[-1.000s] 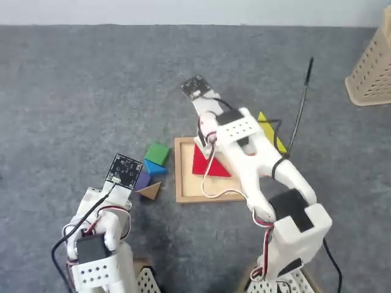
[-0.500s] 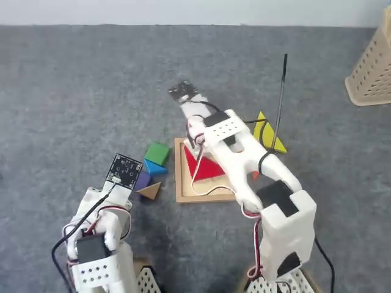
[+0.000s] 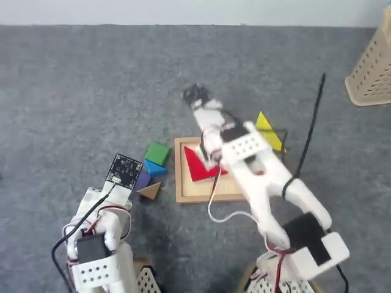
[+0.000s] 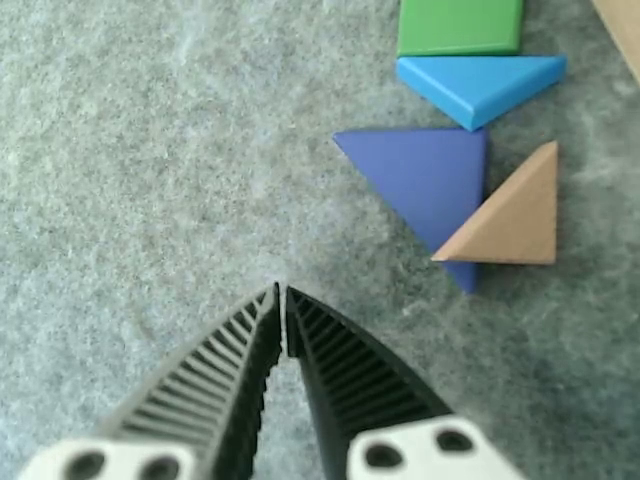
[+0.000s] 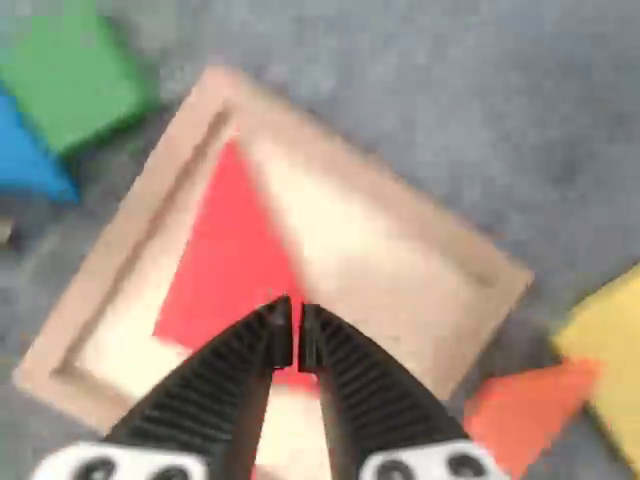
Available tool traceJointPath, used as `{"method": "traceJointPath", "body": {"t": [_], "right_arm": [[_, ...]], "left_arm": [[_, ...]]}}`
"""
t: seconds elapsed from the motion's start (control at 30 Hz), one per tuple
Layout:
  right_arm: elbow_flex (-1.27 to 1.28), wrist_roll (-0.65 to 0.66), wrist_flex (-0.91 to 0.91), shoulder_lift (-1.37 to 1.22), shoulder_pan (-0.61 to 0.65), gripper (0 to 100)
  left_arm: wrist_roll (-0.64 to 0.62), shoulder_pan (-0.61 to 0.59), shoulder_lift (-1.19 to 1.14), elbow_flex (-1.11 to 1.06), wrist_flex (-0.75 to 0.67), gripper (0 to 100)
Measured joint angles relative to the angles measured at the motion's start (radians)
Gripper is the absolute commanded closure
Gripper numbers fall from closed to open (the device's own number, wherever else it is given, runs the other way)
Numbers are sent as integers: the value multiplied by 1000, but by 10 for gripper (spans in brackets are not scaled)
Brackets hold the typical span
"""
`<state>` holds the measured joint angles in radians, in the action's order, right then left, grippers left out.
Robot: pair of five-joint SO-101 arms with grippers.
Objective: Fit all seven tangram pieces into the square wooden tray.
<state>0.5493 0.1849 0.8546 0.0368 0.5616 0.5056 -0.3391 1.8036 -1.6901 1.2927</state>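
Hanging over the square wooden tray, my right gripper has its fingers pressed together with nothing between them. The tips sit above the red triangle, which lies flat inside the tray along one inner wall; I cannot tell whether they touch it. Just outside the tray on one side lie an orange triangle and a yellow triangle. On the opposite side, on the grey carpet, a green square lies just beside a light blue triangle. Next comes a purple triangle with a tan wooden triangle touching its edge. My left gripper is also closed and empty, its tips over bare carpet near the purple triangle but apart from it.
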Motion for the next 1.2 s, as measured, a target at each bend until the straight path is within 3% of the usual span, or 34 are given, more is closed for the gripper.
{"method": "traceJointPath", "body": {"t": [0.4,0.67,1.2], "right_arm": [[14,87,-20,-87,12,993],[-112,95,-20,-195,-112,993],[-417,98,133,-394,-124,992]], "left_arm": [[0,0,0,0,0,987],[0,0,0,0,0,987],[0,0,0,0,0,987]]}}
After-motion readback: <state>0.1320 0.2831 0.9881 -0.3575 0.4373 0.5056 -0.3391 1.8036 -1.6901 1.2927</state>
